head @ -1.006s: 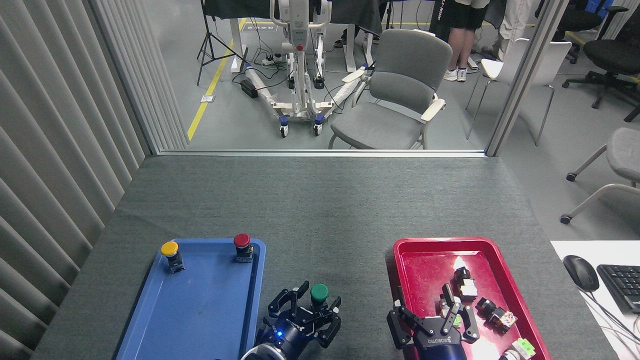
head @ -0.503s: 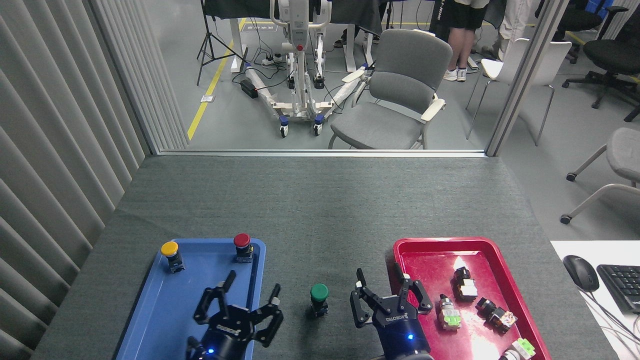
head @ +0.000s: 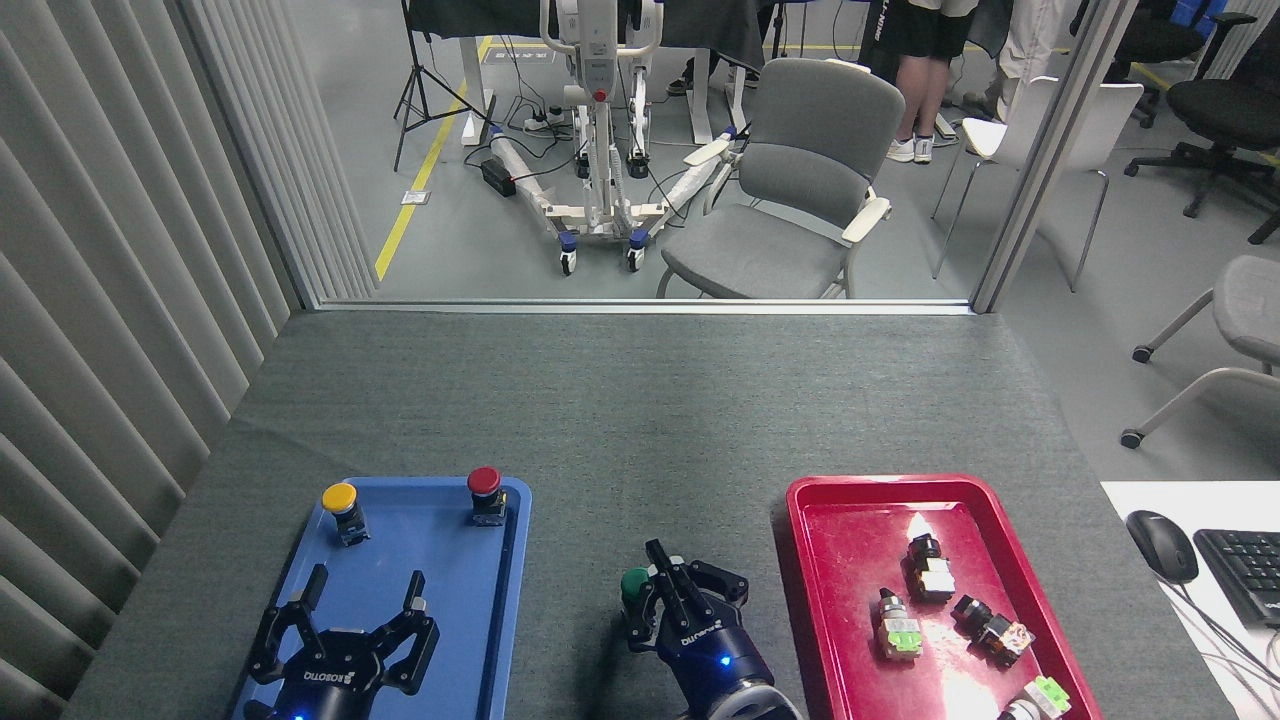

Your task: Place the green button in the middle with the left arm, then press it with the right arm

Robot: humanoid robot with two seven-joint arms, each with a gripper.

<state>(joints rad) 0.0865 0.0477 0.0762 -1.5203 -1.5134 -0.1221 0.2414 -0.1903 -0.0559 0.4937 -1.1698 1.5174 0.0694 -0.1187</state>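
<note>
Head view — right arm [head: 672,590] jaws closed, on green button [head: 635,584]

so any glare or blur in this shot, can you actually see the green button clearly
Head view: sharp overall, no motion blur. White glare patches sit on the red tray, near its far middle and near edge. Head view: the green button is partly hidden by the right gripper, only its cap's left side showing. Head view: lighting is even, shadows soft.

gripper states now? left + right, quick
Left gripper: open, holding nothing, above the blue tray.
Right gripper: fingers drawn together at the green button, on the cloth between the trays; not gripping it.
</note>
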